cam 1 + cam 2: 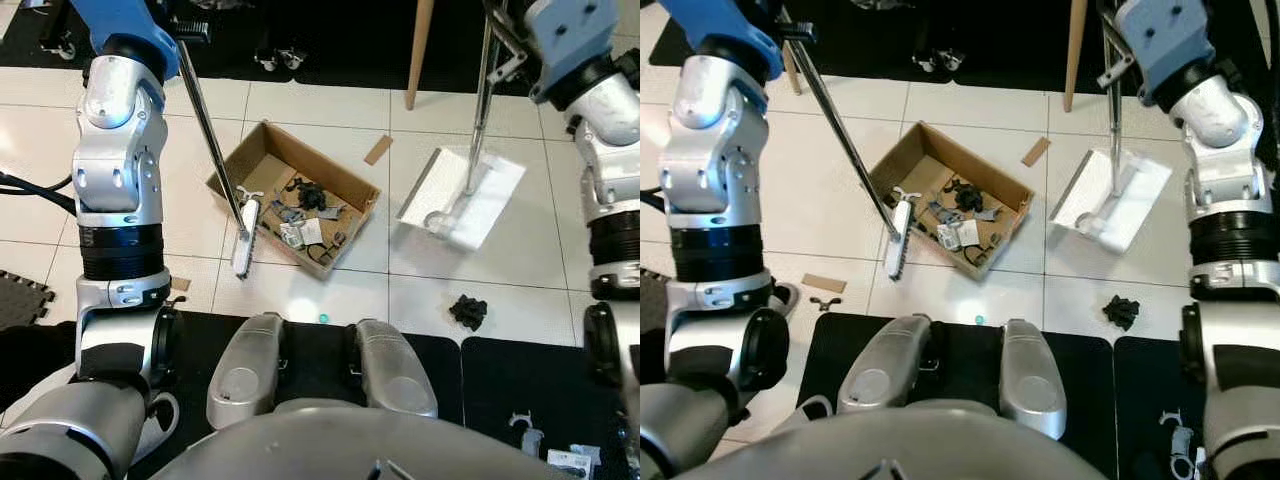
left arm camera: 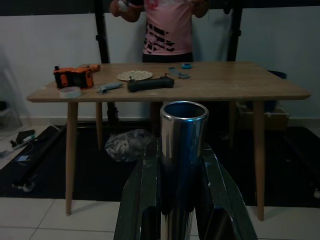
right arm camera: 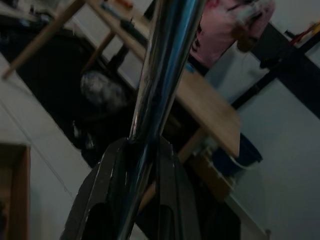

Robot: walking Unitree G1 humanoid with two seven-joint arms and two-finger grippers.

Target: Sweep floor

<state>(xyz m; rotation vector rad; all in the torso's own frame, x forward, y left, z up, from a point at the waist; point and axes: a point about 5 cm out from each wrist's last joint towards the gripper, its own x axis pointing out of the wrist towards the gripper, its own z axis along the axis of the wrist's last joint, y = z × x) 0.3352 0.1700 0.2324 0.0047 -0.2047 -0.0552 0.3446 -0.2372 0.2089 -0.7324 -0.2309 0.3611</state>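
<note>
**A:** From the head views, how far along is the sweeping?

**B:** Partly done, I'd judge. The broom [image 1: 246,238] has its white head above the floor by the near left side of the cardboard box [image 1: 262,152], which lies open on the floor with scraps of debris [image 1: 305,215] inside it. The dustpan [image 1: 460,196] is held above the tile well to the right of the box, and its tray looks empty from here. Loose bits are left: a black clump [image 1: 468,311] on the tile near the mat in front of my right leg, a strip of cardboard [image 1: 378,149] between box and dustpan, a small teal speck [image 1: 323,318] by the mat edge, and a brown scrap [image 1: 824,283] with a small dark piece beside it on my left.

**A:** And your left wrist view?

**B:** My left gripper [image 2: 183,200] has its two black fingers pressed against the shiny broom handle [image 2: 183,150], pinching it. Behind it stands a wooden table [image 2: 250,87] with tools on top, and a person [image 2: 167,27] in a pink shirt behind that.

**A:** Right wrist view?

**B:** My right gripper [image 3: 134,200] clamps the dustpan handle [image 3: 160,70] the same way, the tube running up between the fingers. So both tools are in hand; the gathering of the stray pieces into the pan is not yet done.
</note>
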